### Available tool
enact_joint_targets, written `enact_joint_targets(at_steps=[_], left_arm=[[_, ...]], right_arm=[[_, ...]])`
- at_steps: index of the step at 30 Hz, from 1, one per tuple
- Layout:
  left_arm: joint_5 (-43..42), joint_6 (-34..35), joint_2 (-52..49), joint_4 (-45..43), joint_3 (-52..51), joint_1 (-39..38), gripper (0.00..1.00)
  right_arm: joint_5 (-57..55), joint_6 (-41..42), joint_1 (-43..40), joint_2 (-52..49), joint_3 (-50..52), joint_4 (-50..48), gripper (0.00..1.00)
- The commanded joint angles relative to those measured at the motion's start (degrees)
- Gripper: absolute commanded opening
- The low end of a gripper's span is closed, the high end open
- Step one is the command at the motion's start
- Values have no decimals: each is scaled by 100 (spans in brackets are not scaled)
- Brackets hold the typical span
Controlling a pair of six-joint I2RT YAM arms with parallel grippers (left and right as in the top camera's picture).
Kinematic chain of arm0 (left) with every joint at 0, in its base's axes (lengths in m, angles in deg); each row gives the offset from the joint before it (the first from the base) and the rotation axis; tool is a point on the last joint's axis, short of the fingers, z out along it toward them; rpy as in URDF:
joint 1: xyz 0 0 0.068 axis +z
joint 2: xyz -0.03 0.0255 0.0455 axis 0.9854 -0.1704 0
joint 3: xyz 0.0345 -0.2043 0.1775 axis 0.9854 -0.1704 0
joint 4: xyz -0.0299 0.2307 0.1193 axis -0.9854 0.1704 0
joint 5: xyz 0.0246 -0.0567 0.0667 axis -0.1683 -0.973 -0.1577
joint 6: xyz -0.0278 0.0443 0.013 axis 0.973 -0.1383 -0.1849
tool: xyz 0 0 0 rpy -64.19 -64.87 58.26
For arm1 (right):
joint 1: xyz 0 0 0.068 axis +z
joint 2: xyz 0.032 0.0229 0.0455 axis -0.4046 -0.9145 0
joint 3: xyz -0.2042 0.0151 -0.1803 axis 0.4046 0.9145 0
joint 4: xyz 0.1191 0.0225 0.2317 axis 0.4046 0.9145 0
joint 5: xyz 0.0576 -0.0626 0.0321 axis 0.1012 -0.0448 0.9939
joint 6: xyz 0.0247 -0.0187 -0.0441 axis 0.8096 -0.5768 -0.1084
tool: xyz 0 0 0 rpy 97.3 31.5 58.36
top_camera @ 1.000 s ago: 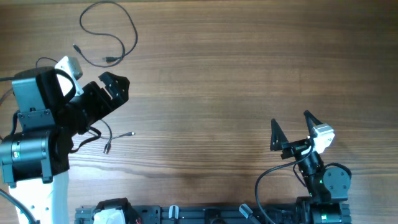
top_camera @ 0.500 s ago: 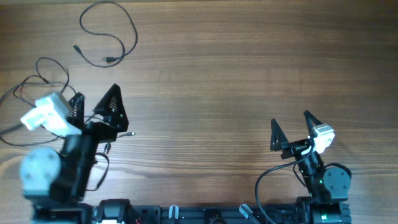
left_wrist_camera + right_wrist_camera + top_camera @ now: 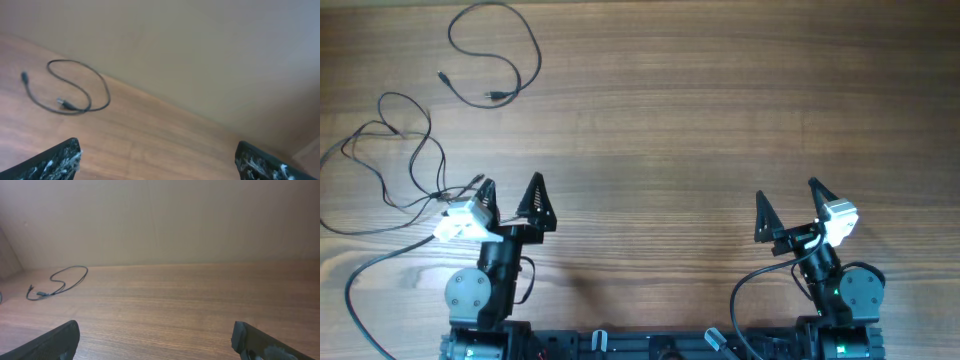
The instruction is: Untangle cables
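One thin black cable [image 3: 537, 58] lies in a loose loop at the far left of the table, both plug ends free. It also shows in the left wrist view [image 3: 75, 62] and the right wrist view [image 3: 70, 269]. A second thin black cable [image 3: 396, 94] sprawls in loops at the left edge, and one end reaches the left gripper's base. My left gripper [image 3: 510, 195] is open and empty near the front edge; its fingertips [image 3: 160, 165] are wide apart. My right gripper [image 3: 788, 205] is open and empty at the front right, fingertips [image 3: 160, 347] apart.
A thicker black cable [image 3: 360, 270] runs from the left gripper off the front left edge. The wooden table [image 3: 670, 120] ends at a plain wall at the back. The arm bases stand along the front edge.
My left arm has swung back from the left side to the front edge and points forward, uncovering the second cable spread on the table. The right arm has not moved.
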Motion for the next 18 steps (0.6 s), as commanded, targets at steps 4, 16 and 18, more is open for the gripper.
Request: enact_joint_targets(at_steps=[4, 16, 18], left_arm=[[350, -31, 586, -31, -664, -26, 100], [286, -140, 870, 549, -730, -26, 100], [284, -140, 868, 549, -730, -26, 100]], right_arm=[[26, 52, -9, 90, 7, -33, 100], [26, 55, -9, 90, 7, -33, 100], [26, 55, -9, 90, 7, -33, 100]])
